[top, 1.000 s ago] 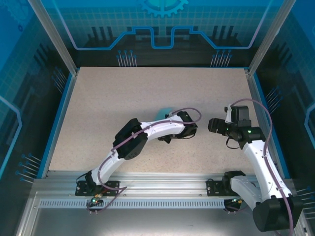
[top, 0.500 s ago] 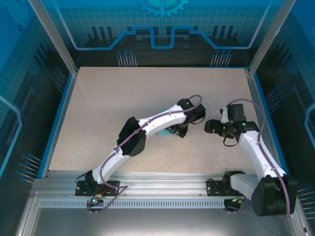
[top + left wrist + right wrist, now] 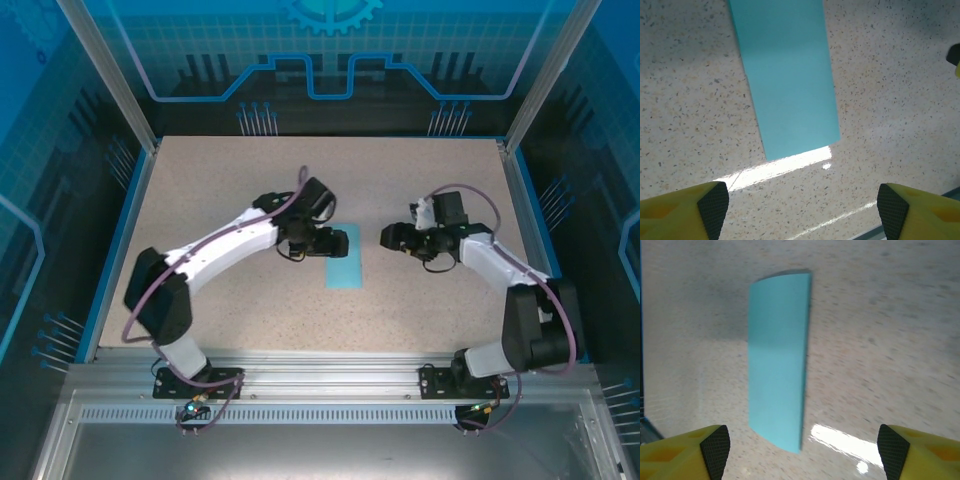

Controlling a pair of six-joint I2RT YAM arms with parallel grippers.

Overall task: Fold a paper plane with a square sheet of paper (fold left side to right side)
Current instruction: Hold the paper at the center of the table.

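from the top i count one square sheet of paper (image 3: 343,262), folded to a narrow strip and lying flat near the middle of the table (image 3: 220,180). i count two grippers: the left gripper (image 3: 326,243) just beside the sheet's 10 o'clock corner, the right gripper (image 3: 388,238) apart at 2 o'clock. on the left wrist, both pads (image 3: 712,210) stand wide and grip nothing, with the sheet at 12 o'clock. on the right wrist, the jaws are equally spread and empty, with the sheet at 11 o'clock.
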